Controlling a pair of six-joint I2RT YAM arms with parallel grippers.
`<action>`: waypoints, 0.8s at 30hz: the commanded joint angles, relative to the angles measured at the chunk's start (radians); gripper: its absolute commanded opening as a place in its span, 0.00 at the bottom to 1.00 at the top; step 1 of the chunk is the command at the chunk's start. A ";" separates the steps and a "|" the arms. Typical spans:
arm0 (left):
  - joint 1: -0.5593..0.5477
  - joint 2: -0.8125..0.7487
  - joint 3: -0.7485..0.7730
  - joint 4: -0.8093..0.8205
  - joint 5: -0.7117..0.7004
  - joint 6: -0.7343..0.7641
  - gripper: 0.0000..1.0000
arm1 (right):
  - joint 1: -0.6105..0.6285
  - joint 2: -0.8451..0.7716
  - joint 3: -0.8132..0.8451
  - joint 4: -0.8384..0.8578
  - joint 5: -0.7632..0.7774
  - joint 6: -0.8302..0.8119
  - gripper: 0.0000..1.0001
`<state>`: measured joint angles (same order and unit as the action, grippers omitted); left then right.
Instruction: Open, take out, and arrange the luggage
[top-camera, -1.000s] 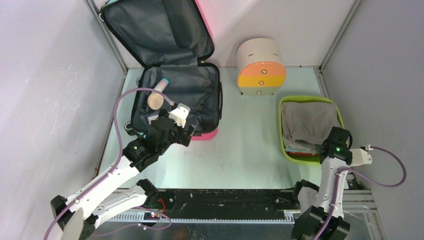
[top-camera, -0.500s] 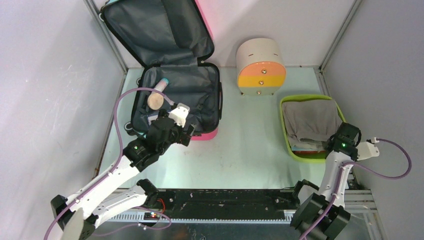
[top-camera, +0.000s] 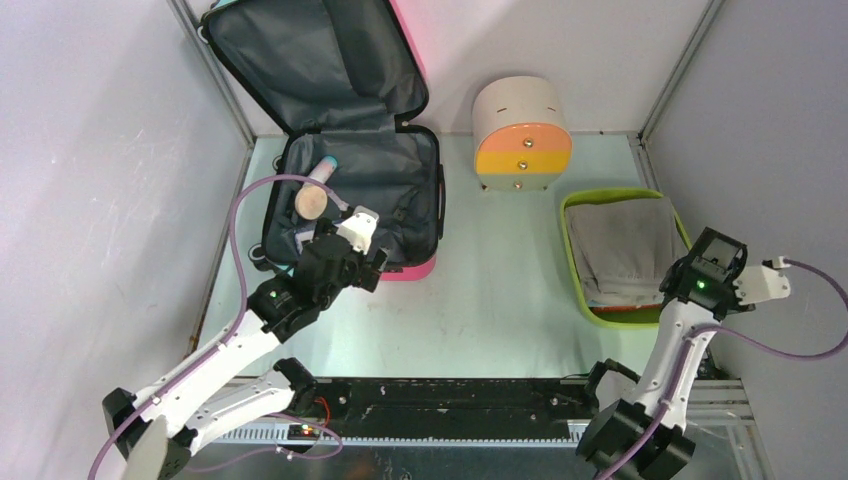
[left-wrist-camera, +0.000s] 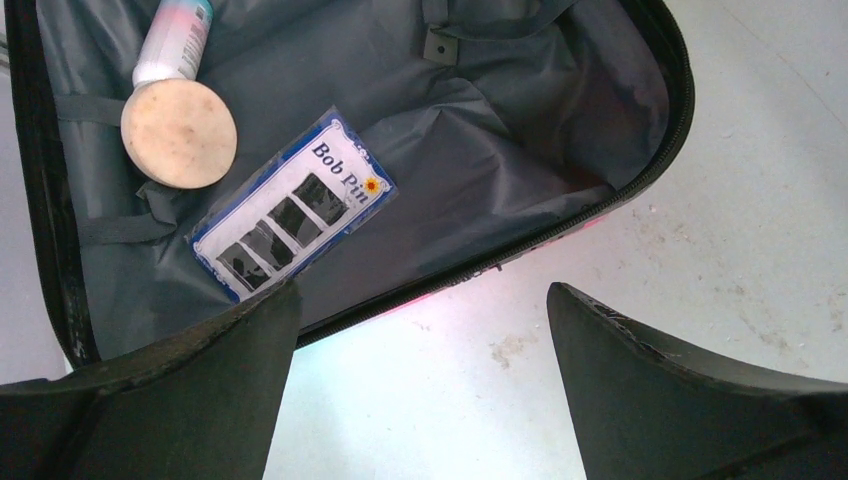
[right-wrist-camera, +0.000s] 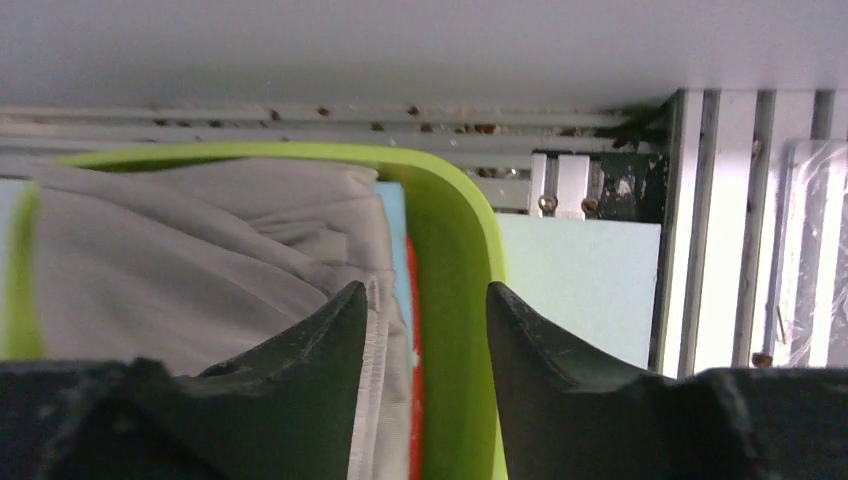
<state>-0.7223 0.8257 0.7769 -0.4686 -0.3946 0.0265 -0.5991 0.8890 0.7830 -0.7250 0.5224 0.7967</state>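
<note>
The table (top-camera: 500, 290) is a pale mint-green sheet, scuffed and speckled with dirt in the left wrist view, boxed in by plain grey-white walls with metal posts at the 2 far corners and a black rail (top-camera: 450, 400) along the near edge. The luggage (top-camera: 350, 190) lies open at the far left, its lid leaning back against the wall. On its grey lining rest a tube, a round beige disc (left-wrist-camera: 178, 130) and a "Bob Pin" card (left-wrist-camera: 292, 205). The left gripper (left-wrist-camera: 420, 390) hangs over its near rim, jaws spread wide and empty. The right gripper (right-wrist-camera: 420, 340) stands partly parted over the near right wall of the lime-green tray (top-camera: 572, 260), clamping nothing. A beige chest of drawers sits at the back. Grey cloth (top-camera: 625, 250) covers the tray's contents; only red and blue edges show. The lid's top is cut off, and the printed shell is hidden except for a pink strip.
</note>
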 joint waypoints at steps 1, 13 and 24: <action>-0.006 0.002 0.021 0.000 -0.039 0.007 1.00 | -0.005 -0.057 0.099 -0.080 0.060 0.039 0.52; -0.008 -0.037 0.014 0.007 -0.048 0.013 1.00 | 0.529 -0.046 0.150 0.122 -0.204 -0.308 0.41; -0.009 -0.062 0.011 0.008 -0.067 0.020 1.00 | 0.929 0.312 0.149 0.298 -0.209 -0.376 0.37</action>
<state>-0.7273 0.7811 0.7769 -0.4812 -0.4427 0.0273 0.2760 1.1152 0.9043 -0.5301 0.3130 0.4767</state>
